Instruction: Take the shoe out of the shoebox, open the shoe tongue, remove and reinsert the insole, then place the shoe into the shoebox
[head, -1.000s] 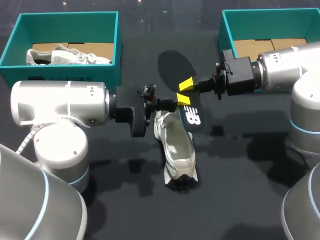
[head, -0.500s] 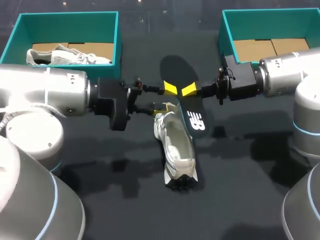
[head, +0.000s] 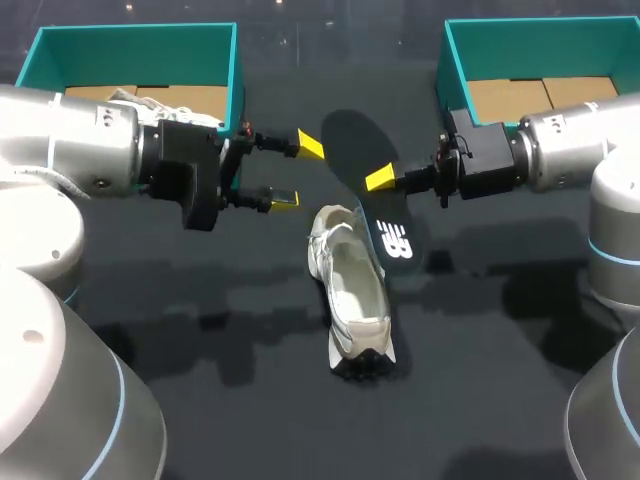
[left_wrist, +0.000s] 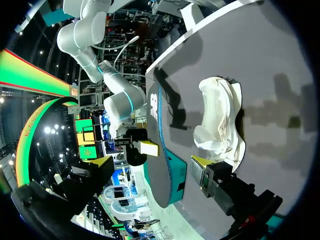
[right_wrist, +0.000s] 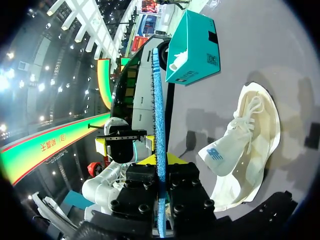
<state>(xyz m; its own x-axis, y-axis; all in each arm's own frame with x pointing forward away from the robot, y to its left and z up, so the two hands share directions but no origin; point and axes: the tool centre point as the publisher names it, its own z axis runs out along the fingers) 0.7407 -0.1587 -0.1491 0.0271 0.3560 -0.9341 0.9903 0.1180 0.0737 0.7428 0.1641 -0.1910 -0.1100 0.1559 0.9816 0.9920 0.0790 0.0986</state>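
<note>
1. Yellow-tipped right end effector (head: 381, 180): clamped on one long edge of the dark insole (head: 392, 238), about mid-length. Right wrist view shows the insole edge-on between its fingers.
2. Insole is held off the bench (head: 200, 300), tilted. Its near end hangs just over the far right side of the shoe (head: 355, 290); can't tell if they touch.
3. Left end effector (head: 296, 172): fingers spread wide, nothing in them. It sits left of the insole's far half, apart from it, just beside the right wall of the left shoebox (head: 238, 90).
4. Shoe: white, lying mid-bench between the two arms, mouth gaping upward, laces loose. Not in any box, and neither end effector is touching it.
5. Progress, judged from the layout:
   - Done: shoe is out of its box, tongue looks pulled open, insole is out.
   - Left: feed the insole back into the shoe, seat it flat, then put the shoe into a shoebox.
   - Roughly half done.
6. Next step likely needs the free left end effector to steady the shoe while the right one slides the insole in.
7. Containers:
   - Left shoebox: teal, far left, brown liner, with a second shoe (head: 185, 117) inside, partly hidden by the left arm.
   - Right shoebox (head: 446, 55): teal, far right, only brown cardboard (head: 510, 97) showing inside, with the right arm covering its near part.
</note>
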